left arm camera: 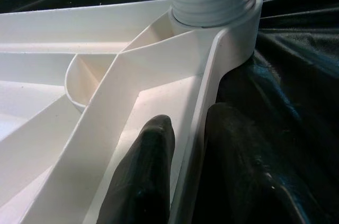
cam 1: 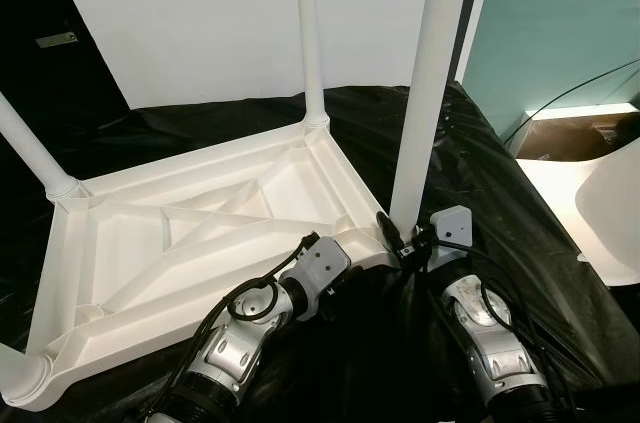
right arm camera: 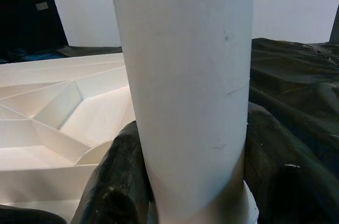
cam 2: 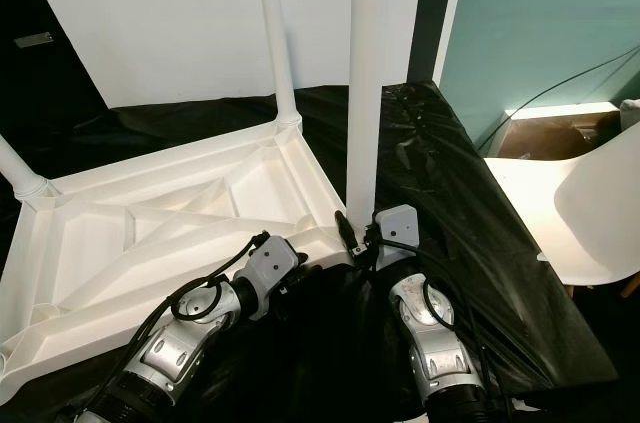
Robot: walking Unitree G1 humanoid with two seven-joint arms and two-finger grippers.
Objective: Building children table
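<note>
The white plastic table top (cam 1: 180, 243) lies upside down on black sheeting, with white legs standing up from its corners. My left gripper (left arm camera: 188, 173) is shut on the rim (left arm camera: 204, 102) of the table top, one finger inside the rim and one outside, beside the near right corner socket (left arm camera: 222, 23). My right gripper (right arm camera: 193, 181) is shut on the near right leg (cam 1: 425, 93), low down where it enters that socket. The black fingers (right arm camera: 116, 181) press on both sides of the leg (right arm camera: 185, 86).
Black sheeting (cam 1: 500, 163) covers the raised work surface under the table top. A white panel (cam 1: 220, 13) leans at the back. A white chair (cam 2: 590, 213) and an open cardboard box (cam 1: 570, 138) stand at the right, with a cable above them.
</note>
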